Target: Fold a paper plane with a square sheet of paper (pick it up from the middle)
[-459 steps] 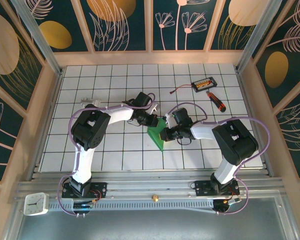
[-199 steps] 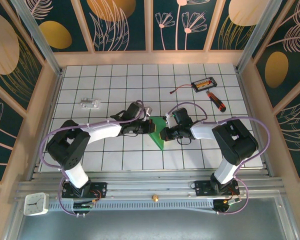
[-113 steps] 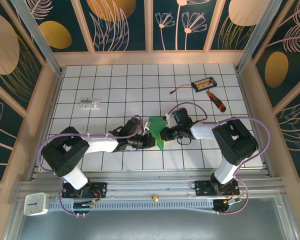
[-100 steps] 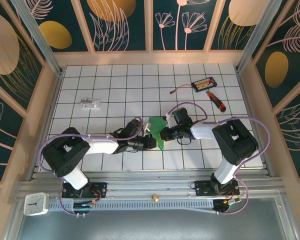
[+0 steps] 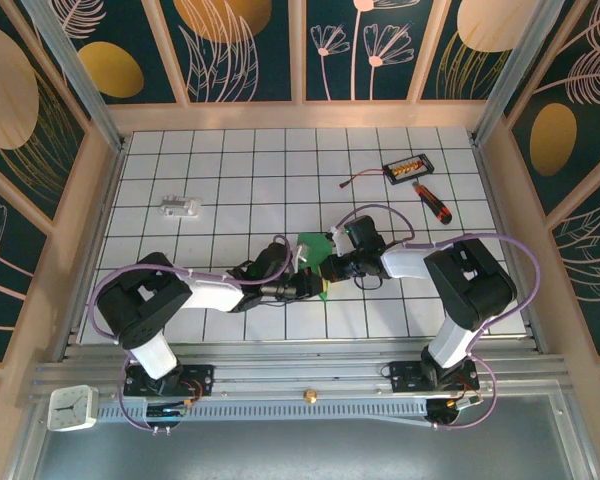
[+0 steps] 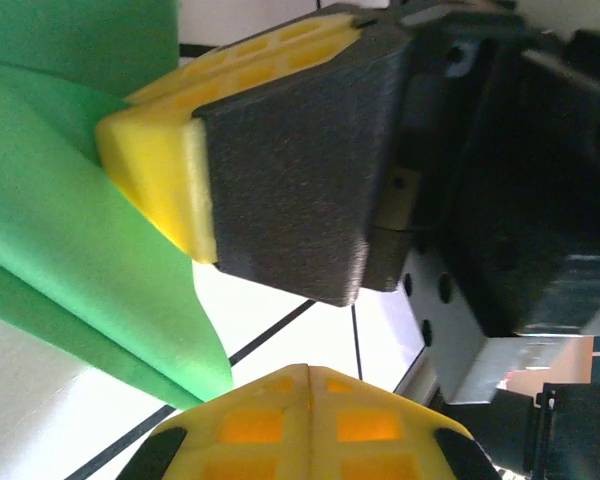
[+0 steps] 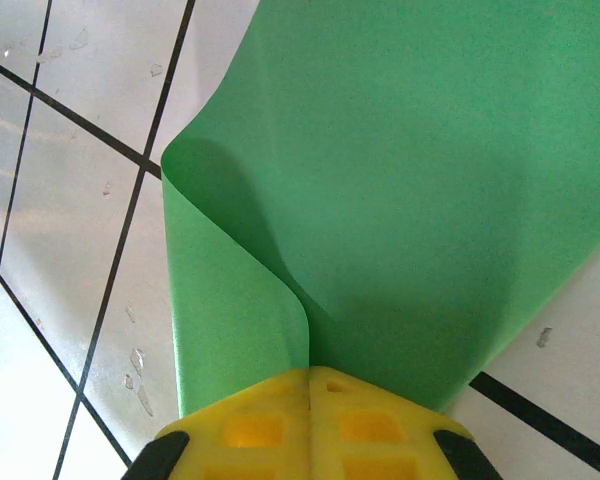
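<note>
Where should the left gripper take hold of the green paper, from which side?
Probably the raised folded edge of the green paper beside the right gripper's pinch, from the left: it arches off the tiles, so opened jaws can straddle it.

The sheet of paper sits near the middle of the bench. The right gripper meets it from the right, at its near-right edge. The left gripper lies just beside it on the near-left, close to the right one. At the far right lies a box, with a screwdriver just near-right of it. Well apart, at the far left, lies a small part. A clock rests at the left end of the near rail.
</note>
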Controlling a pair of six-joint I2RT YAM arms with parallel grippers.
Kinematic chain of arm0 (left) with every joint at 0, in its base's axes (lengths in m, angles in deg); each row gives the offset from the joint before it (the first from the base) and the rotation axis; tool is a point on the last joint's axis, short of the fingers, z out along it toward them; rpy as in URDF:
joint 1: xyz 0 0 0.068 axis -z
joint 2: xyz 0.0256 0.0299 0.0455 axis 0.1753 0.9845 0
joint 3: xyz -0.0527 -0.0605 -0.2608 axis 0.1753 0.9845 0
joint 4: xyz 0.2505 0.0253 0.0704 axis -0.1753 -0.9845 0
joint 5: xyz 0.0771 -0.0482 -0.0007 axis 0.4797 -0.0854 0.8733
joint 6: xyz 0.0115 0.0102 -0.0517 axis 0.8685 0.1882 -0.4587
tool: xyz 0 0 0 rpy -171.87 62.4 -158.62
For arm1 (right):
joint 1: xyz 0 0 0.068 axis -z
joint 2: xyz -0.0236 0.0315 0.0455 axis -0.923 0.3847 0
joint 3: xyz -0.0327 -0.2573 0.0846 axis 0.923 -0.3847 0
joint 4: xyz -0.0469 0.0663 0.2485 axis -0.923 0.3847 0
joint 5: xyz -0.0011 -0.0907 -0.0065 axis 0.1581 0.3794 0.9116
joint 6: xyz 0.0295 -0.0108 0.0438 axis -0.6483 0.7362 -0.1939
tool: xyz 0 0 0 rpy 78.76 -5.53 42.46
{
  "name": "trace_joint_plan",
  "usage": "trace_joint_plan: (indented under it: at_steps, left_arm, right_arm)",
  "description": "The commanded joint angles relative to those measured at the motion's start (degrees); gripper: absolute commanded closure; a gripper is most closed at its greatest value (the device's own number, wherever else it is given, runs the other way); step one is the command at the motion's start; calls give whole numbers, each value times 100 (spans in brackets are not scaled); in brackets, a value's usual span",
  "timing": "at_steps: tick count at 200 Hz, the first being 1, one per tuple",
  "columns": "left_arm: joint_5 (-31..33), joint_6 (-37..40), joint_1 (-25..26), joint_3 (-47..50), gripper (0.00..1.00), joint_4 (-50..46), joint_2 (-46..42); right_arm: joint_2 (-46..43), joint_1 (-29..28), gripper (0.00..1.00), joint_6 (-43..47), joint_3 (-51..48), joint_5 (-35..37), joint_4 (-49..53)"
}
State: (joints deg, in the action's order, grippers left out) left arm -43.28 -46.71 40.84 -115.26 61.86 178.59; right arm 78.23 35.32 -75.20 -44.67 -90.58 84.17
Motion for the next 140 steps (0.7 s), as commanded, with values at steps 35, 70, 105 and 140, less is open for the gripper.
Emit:
trace_joint_plan:
  at_steps: [35,70,105,140]
  left_arm:
    - [-19,-72,59,-214,100,157,427]
    - [-44,-55,62,-251,100,179,481]
    - [-62,-28,58,-296,100,134,524]
    - [-36,60,56,-356,100,-104,653]
  right_arm:
    - [106,37,100,18,-164,333,467]
    - [107,36,100,21,-166,333,480]
    - [124,33,100,21,-158,324,473]
    - [109,38,100,21,-158,333,490]
